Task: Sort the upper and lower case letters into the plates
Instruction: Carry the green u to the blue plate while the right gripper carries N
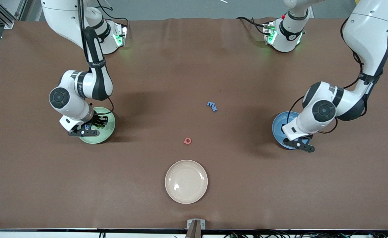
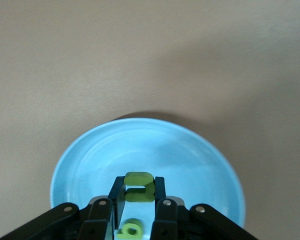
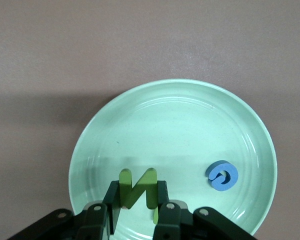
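The table [image 1: 194,66] is covered by a matte brown sheet with faint creases near the arm bases; grey floor and an aluminium frame show past its edge. The mint plate [image 1: 109,127] lies toward the right arm's end, the blue plate [image 1: 278,127] toward the left arm's end. The right gripper [image 3: 137,202] hangs over the mint plate [image 3: 172,120], clenched on a green N [image 3: 137,187]; a blue letter [image 3: 222,176] lies in that plate. The left gripper [image 2: 139,205] hangs over the blue plate [image 2: 147,145], clenched on a green letter [image 2: 139,186]; a second green letter [image 2: 130,229] lies beneath. Between the plates lie two blue letters [image 1: 212,106] and, nearer the camera, a red letter [image 1: 187,141]. Nearest the camera sits a cream plate [image 1: 186,181].
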Robot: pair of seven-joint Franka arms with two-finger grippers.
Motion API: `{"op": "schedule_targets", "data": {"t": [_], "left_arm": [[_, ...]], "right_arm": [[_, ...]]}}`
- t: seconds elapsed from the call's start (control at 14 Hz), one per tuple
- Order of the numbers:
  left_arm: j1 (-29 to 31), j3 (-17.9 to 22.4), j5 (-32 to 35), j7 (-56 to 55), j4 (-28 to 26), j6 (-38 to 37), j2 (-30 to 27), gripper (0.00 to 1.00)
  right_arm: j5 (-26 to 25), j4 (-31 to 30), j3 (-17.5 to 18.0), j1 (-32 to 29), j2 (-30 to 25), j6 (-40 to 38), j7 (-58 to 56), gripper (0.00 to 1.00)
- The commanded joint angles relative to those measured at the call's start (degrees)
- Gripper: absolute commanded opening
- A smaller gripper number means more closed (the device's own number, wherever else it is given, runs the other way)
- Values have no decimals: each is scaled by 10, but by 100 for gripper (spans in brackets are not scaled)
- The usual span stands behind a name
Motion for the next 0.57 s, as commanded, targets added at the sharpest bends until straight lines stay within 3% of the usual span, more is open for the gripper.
{"op": "schedule_targets", "data": {"t": [0.0, 0.5], "left_arm": [[22, -7, 18, 16, -10, 33, 12, 6], [34, -3, 45, 16, -8, 65, 44, 6]], "right_arm": [[11, -19, 5, 0, -18, 14, -9, 0], [43, -18, 24, -3, 12, 30, -10, 1]]}}
